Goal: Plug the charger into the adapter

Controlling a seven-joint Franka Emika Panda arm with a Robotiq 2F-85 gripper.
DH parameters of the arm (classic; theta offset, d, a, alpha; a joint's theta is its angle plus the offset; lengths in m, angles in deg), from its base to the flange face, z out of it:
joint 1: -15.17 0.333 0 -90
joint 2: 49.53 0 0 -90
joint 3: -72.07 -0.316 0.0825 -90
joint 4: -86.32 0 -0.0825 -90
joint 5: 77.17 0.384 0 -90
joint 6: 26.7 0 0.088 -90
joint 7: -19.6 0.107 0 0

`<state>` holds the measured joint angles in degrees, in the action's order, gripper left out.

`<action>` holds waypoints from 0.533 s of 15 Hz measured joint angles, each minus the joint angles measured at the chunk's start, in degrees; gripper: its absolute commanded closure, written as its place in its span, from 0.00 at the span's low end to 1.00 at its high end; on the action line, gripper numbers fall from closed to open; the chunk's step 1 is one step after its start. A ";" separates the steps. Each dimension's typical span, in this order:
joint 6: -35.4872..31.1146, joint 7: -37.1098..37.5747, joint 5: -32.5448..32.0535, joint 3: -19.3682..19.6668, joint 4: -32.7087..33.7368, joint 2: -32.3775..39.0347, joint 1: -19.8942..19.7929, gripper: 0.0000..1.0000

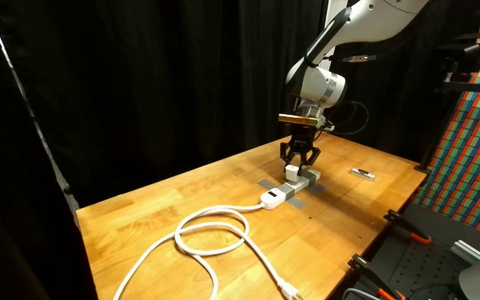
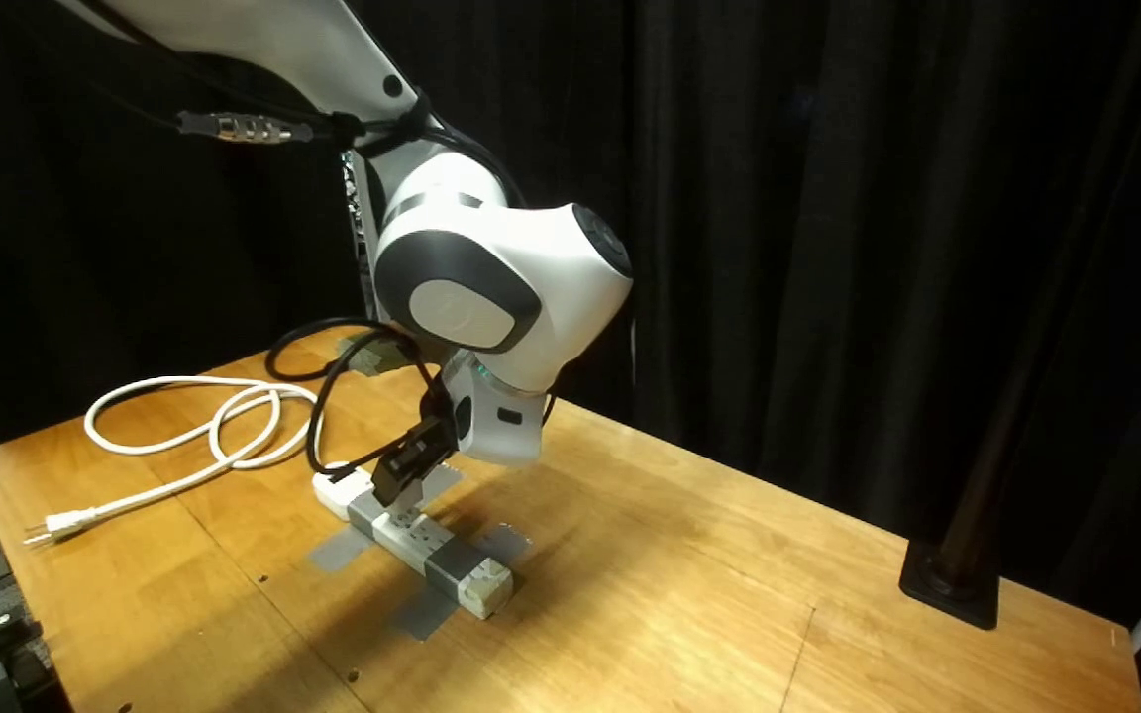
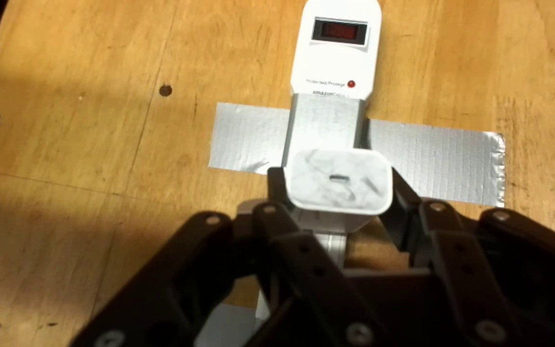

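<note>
Pick-up looked done: the hand (image 3: pixel 338 190) had the charger (image 3: pixel 339 176) pinched between its fingers (image 3: pixel 276 185), just above or touching the power strip (image 2: pixel 410 543) on the counter (image 1: pixel 223 183); couldn't tell whether it was in. Seating and letting go seemed to remain. In an exterior view the arm (image 1: pixel 361 27) slanted down from far right, hand pointing downward.

On the bench (image 1: pixel 306 246), a small object (image 1: pixel 363 173) lies at two o'clock from here; clamps (image 1: pixel 373 276) at three and four, black curtain (image 1: pixel 181 83) at twelve.

Both exterior views overlook the table (image 1: pixel 306 237), wrist view nearest.
</note>
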<state>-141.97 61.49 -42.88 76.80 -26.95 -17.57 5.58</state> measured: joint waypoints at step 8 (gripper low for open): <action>0.17 0.00 0.08 0.41 -0.09 -0.01 0.00 0.77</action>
<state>-141.81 61.49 -42.80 77.20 -27.04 -17.58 5.58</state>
